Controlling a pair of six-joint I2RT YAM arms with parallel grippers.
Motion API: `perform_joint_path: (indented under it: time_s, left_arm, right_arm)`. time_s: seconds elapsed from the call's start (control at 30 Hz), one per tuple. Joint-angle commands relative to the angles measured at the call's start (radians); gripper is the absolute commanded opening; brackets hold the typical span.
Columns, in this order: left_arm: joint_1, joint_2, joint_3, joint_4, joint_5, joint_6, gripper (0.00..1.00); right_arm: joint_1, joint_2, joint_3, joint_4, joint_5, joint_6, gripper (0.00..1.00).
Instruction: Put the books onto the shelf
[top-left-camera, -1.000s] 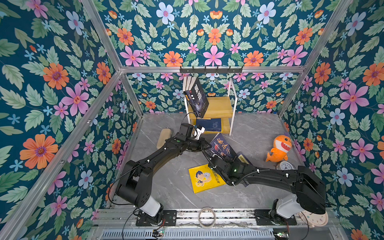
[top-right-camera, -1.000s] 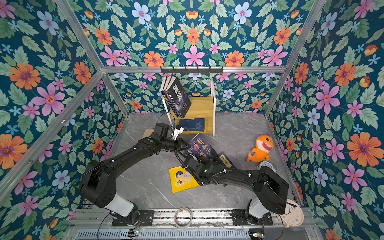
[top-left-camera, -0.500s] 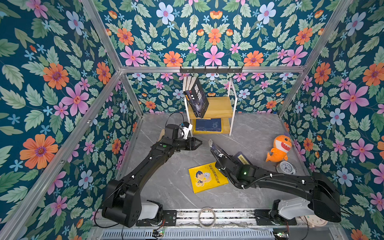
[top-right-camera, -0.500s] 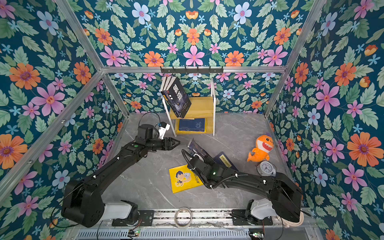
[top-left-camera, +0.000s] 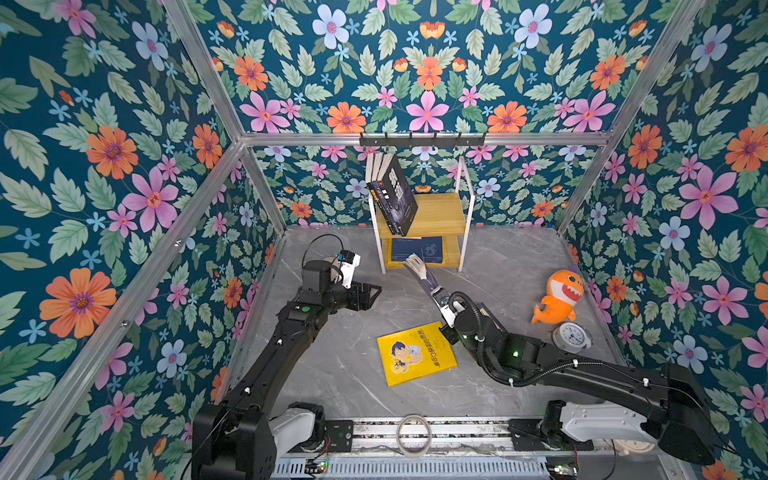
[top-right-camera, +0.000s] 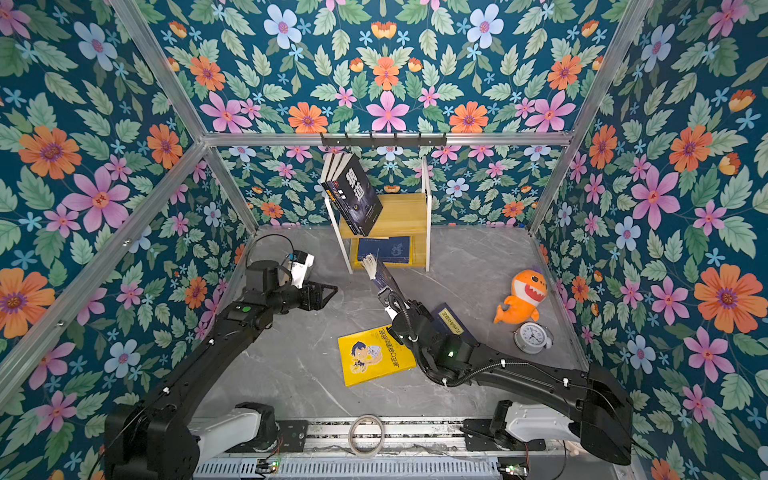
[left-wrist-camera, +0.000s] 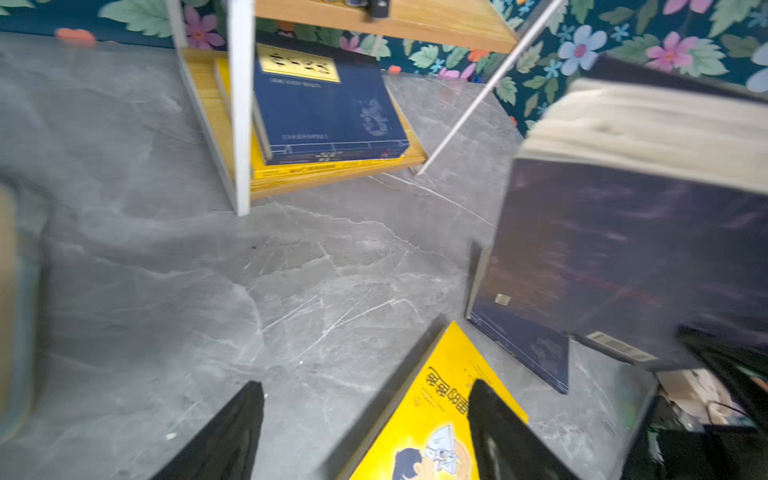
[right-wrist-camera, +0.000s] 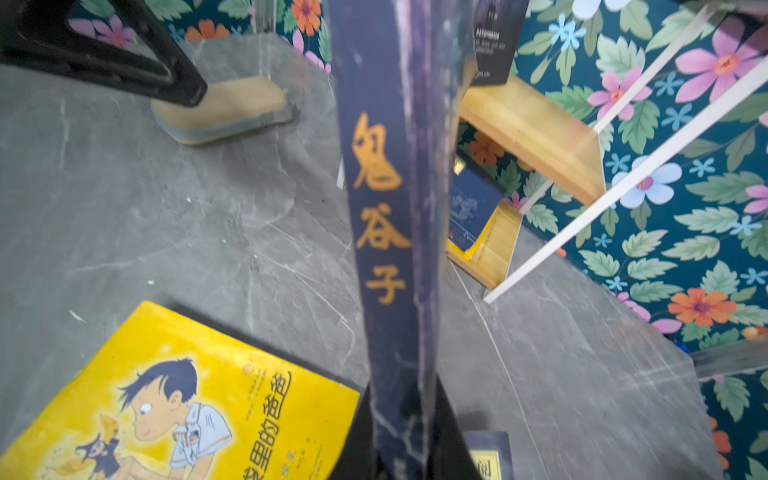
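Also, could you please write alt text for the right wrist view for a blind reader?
The right gripper clamps one end of a dark navy book, its spine with orange Chinese characters facing the camera. A yellow cartoon-boy book lies flat on the grey table, and the wooden shelf stands beyond.
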Motion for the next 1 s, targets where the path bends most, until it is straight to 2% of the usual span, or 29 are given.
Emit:
perform_joint_path:
  time_s: [0.0,0.17,0.3,0.47,0.53,0.73,0.97]
  left_arm:
    - [0.026,-0.032,-0.026,0.01,-0.012,0.073,0.82]
    - [0.088,-0.093,-0.088,0.045,-0.017,0.084,0.83]
    - [0.123,-0.104,-0.097,0.061,-0.011,0.088,0.86]
    - [0.125,-0.129,-0.107,0.077,-0.026,0.112,0.91]
    - [0.125,-0.129,-0.104,0.075,-0.022,0.111,0.99]
    - [0.122,-0.139,-0.099,0.083,-0.027,0.122,1.0]
    - [0.122,-0.143,-0.086,0.07,-0.058,0.147,1.0]
  right_arm:
    - [-0.008,0.013,0.047,0.194,-0.042,-0.081,0.0]
    - [-0.033,0.069,0.153,0.254,-0.082,-0.141,0.0]
    - [-0.081,0.123,0.244,0.32,-0.089,-0.137,0.0]
    - [-0.161,0.197,0.343,0.431,-0.095,-0.127,0.0]
    - [-0.193,0.234,0.396,0.45,-0.089,-0.116,0.0]
    - [-0.29,0.374,0.524,0.518,-0.053,-0.105,0.0]
    - [-0.353,0.572,0.642,0.546,-0.019,-0.047,0.0]
